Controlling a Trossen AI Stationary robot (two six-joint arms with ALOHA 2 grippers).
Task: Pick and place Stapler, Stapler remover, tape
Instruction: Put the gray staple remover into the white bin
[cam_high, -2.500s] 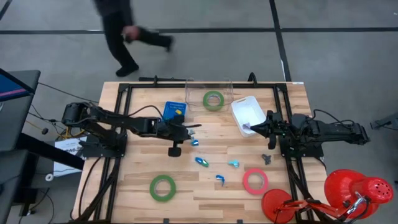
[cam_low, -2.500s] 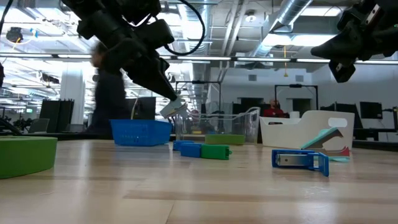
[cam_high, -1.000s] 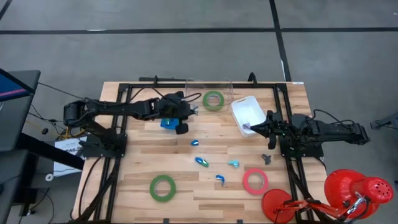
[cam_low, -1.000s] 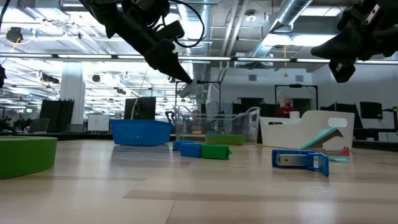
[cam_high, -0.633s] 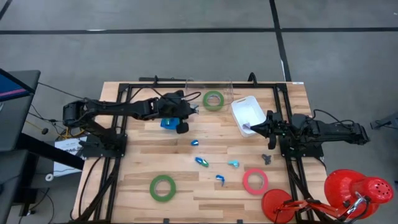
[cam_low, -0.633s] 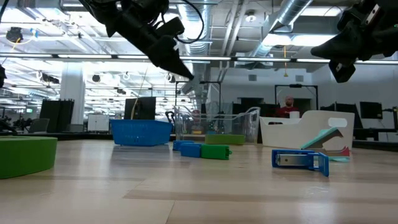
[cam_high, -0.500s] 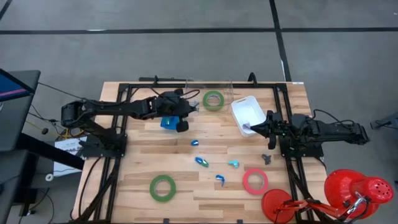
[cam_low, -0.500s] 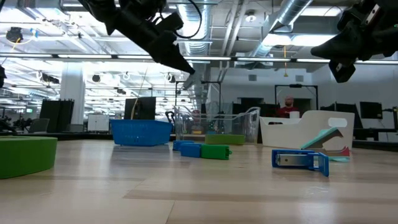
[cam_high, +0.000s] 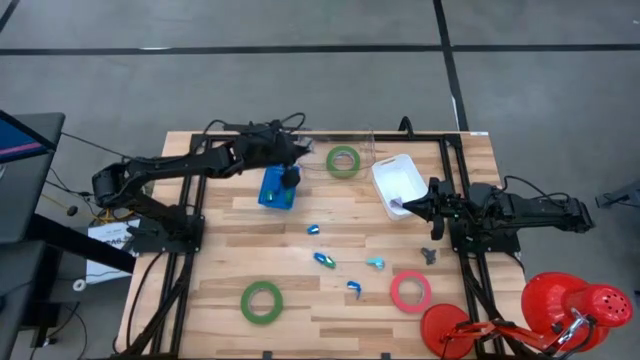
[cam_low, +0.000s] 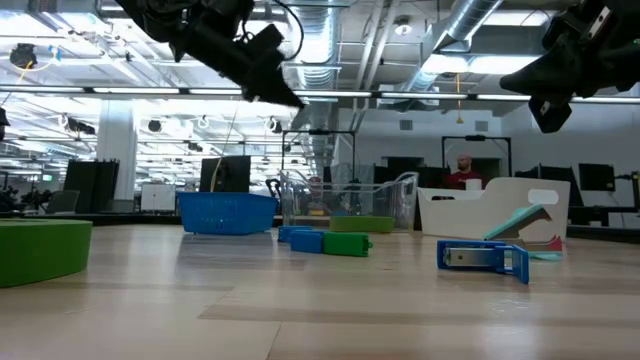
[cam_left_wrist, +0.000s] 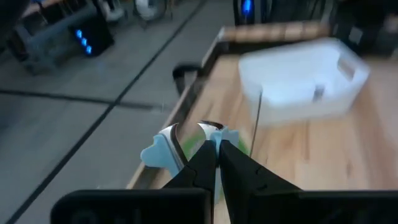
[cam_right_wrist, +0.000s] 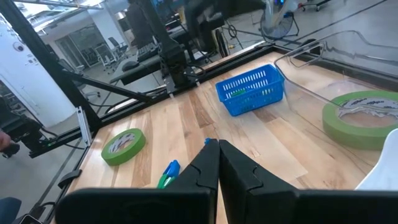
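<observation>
Your left hand (cam_high: 300, 150) has swung from above the blue basket (cam_high: 277, 187) toward the clear bin's (cam_high: 362, 135) near edge, clamped on a small light-blue staple remover (cam_left_wrist: 163, 154); judging by that, drop-off is close. The arm reaches long across the tabletop (cam_high: 330, 310). Your right hand (cam_high: 406, 204) waits, fingers together, beside the white bin (cam_high: 398, 176). One green tape (cam_high: 343, 160) lies in the clear bin.

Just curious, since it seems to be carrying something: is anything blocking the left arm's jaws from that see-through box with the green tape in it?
Nothing visible blocks the way. The left gripper, jaws shut on a small pale-blue item, hangs well above the table beside the clear box. The box is open-topped, with only a green tape roll lying inside.
</observation>
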